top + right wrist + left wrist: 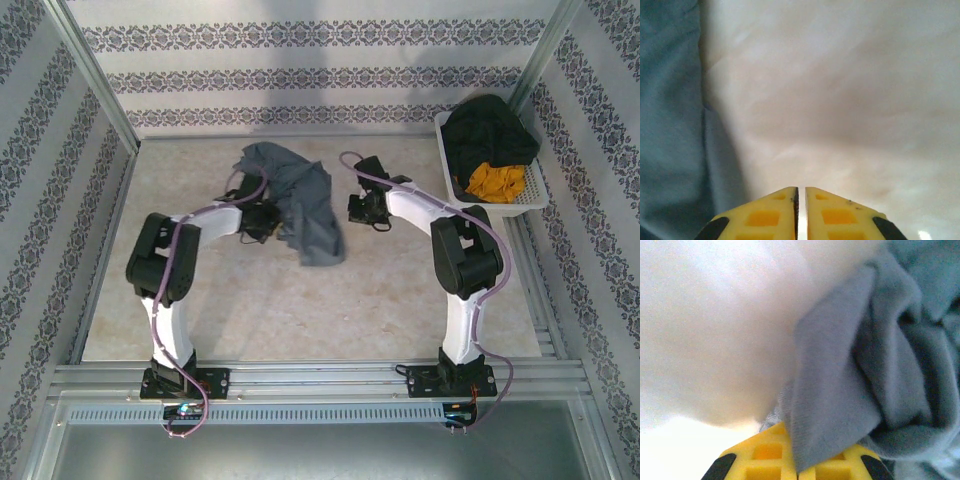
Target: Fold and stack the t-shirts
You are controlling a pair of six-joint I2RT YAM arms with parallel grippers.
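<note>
Mid-table, the shirt (pixel 300 210) lies crumpled, not yet spread. The left gripper (pixel 262 222) is clamped on a fold at its left side. The right gripper (pixel 801 192), just beside the cloth's right side, has its fingers nearly together on nothing. I judge this the spreading step. Next, the right must open and take its own edge, so both can pull the shirt flat.

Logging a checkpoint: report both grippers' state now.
Left gripper: closed on the blue-grey t-shirt.
Right gripper: nearly closed, holding nothing.
</note>
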